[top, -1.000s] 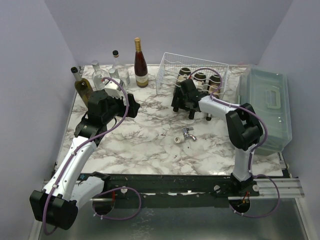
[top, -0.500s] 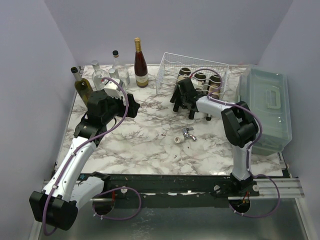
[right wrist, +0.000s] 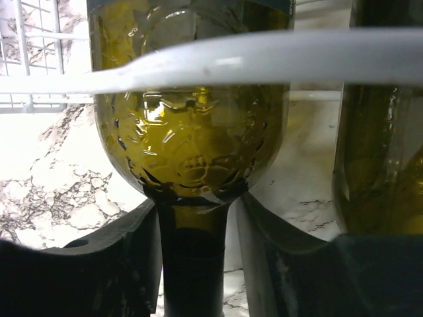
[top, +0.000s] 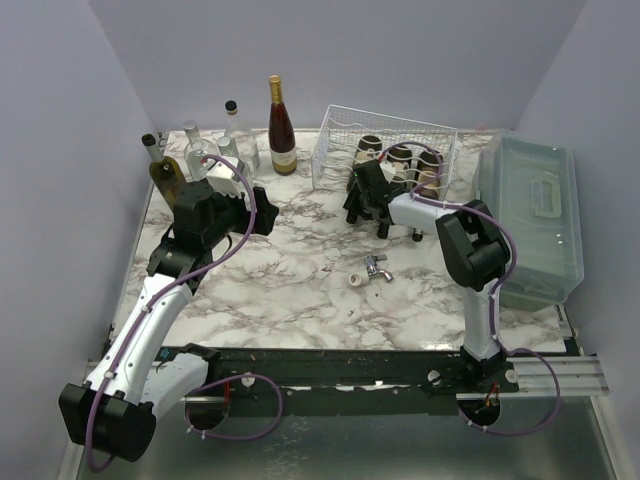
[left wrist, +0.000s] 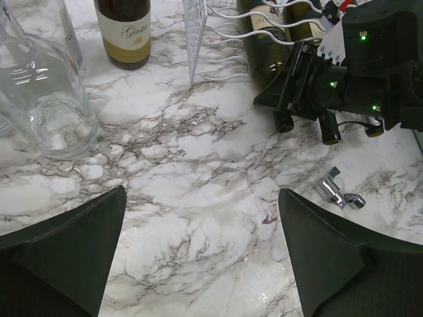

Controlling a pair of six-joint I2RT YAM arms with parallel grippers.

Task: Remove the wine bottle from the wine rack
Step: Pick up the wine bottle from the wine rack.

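Marble tabletop (top: 300, 270): left fingers (left wrist: 66, 244) apart; right fingers (right wrist: 99, 264) flank wine bottle (right wrist: 188, 132) neck, grip unclear.

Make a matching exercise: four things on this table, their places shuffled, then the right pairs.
1. dark reddish wine bottle with gold cap
2. green glass wine bottle
3. small chrome metal fitting
4. translucent grey-green lidded plastic bin

A. lying in the white wire rack, neck between the fingers of the right gripper
B. right edge of the marble table
C. upright, left of the rack
D. loose, mid-table

Pairs: 1-C, 2-A, 3-D, 4-B
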